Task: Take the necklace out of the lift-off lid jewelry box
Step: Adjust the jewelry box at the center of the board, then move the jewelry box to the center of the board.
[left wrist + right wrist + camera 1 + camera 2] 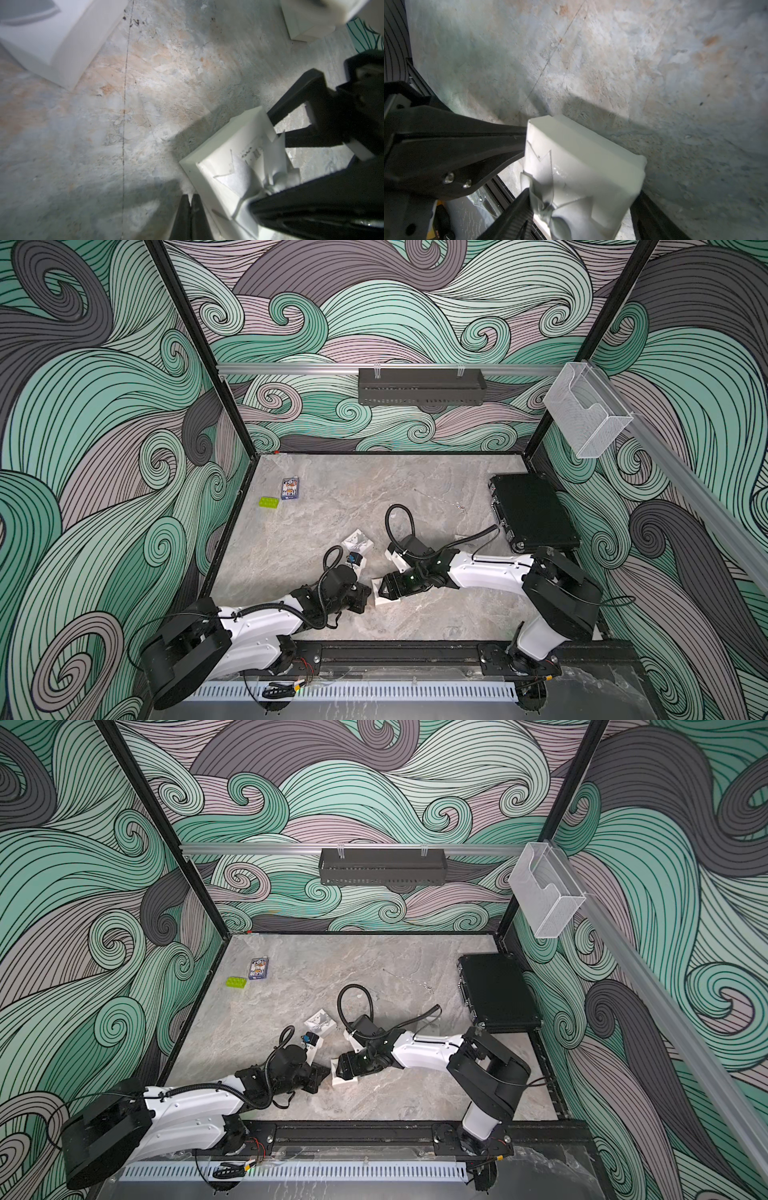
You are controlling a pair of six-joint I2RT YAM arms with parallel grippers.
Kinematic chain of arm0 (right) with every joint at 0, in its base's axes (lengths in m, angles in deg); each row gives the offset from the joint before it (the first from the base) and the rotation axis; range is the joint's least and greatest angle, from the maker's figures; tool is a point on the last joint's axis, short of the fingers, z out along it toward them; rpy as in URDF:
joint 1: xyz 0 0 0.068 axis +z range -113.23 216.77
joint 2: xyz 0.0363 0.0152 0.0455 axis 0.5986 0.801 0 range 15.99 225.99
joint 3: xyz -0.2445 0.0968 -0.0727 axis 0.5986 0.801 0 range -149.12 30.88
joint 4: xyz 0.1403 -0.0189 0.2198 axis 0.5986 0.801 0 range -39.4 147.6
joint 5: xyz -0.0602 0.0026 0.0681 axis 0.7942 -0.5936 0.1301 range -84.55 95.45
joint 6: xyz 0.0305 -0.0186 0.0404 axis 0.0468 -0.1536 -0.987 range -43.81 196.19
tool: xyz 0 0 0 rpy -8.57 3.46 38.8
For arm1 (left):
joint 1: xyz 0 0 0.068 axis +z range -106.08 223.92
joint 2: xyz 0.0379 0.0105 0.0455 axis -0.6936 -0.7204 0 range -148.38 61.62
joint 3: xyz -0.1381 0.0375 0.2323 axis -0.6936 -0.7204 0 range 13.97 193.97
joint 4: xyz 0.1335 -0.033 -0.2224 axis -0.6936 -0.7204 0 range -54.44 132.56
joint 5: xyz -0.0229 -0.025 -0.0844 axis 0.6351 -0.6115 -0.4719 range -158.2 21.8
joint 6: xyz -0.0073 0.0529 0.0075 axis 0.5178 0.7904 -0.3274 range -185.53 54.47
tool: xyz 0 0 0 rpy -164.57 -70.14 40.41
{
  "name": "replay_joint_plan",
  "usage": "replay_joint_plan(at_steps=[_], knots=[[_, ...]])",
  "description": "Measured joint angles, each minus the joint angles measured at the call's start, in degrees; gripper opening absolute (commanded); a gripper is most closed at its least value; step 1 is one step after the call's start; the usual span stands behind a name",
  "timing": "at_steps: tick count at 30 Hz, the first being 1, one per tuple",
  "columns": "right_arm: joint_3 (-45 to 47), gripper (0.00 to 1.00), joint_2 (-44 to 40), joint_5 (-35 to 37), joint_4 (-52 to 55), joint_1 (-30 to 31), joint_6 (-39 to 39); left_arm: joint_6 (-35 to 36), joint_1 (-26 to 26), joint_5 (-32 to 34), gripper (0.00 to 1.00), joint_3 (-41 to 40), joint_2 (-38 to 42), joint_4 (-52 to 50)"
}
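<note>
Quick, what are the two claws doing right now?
Left claw: closed, nothing in it.
Right claw: closed around the white box with the bow.

Marble table (332, 497), card deck (290, 488), black case (534, 512)

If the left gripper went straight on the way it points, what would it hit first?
Probably the table, just beside the white box; the left gripper points downward, though depth is unclear.

White jewelry box (581, 158), grey-marbled table (332, 497), lime brick (269, 502) — black case (532, 510)
</note>
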Motion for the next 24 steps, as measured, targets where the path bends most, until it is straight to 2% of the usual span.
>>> replay_joint_plan(at_steps=[6,11,14,22,24], knots=[[-0.6,0.75,0.2,1.3,1.1,0.4,0.8,-0.5,0.0,3.4,0.00,0.0,2.8,-5.2],[-3.1,0.89,-1.0,5.7,6.8,1.9,3.0,-0.6,0.0,6.1,0.00,0.4,7.3,-10.2],[-5.4,0.94,-2.3,9.4,12.6,3.3,4.8,-0.6,0.0,7.3,0.00,0.6,9.7,-12.8],[-12.5,0.99,-1.6,17.9,20.5,9.4,6.3,-1.6,2.1,10.9,0.00,0.6,17.4,-18.1],[-13.4,0.99,-0.4,19.1,21.1,10.6,6.3,-1.8,2.6,11.4,0.04,0.6,19.6,-19.1]])
